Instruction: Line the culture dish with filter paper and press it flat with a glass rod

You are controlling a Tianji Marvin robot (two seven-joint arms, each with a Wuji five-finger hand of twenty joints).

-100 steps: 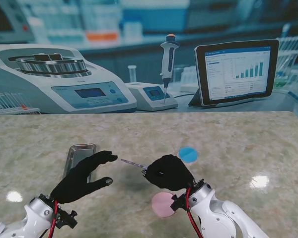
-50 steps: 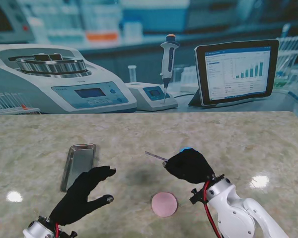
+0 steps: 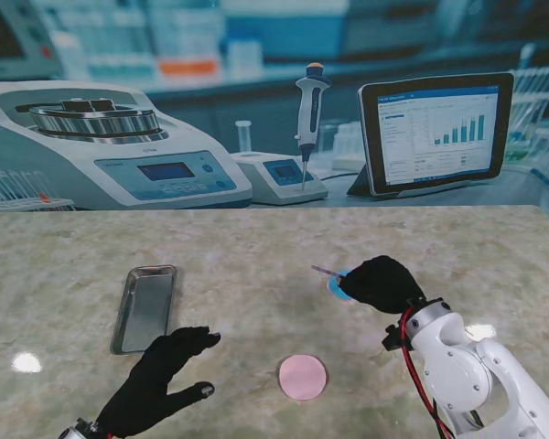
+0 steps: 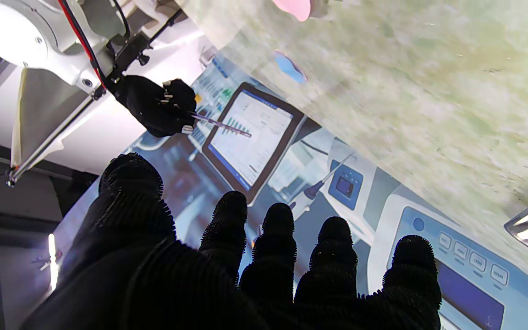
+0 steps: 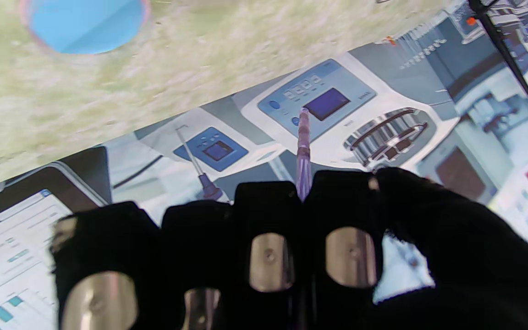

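The right hand (image 3: pixel 381 282) has its fingers (image 5: pixel 268 215) clamped around a glass rod (image 3: pixel 326 271), which sticks out toward the robot's left with its free end raised off the marble tabletop (image 3: pixel 256 247). This hand sits right over a blue disc (image 3: pixel 339 286), covering most of it; whether that disc is the culture dish or a sheet lying in one cannot be told. A pink disc (image 3: pixel 303 377), likely the filter paper, lies flat on the tabletop nearer to the robot than the blue disc and well apart from it. A metal tray (image 3: pixel 146 307) lies far to the left of the blue disc. The left hand (image 3: pixel 158 379) hovers near the tray's closer end, fingers (image 4: pixel 277 238) spread apart and holding nothing.
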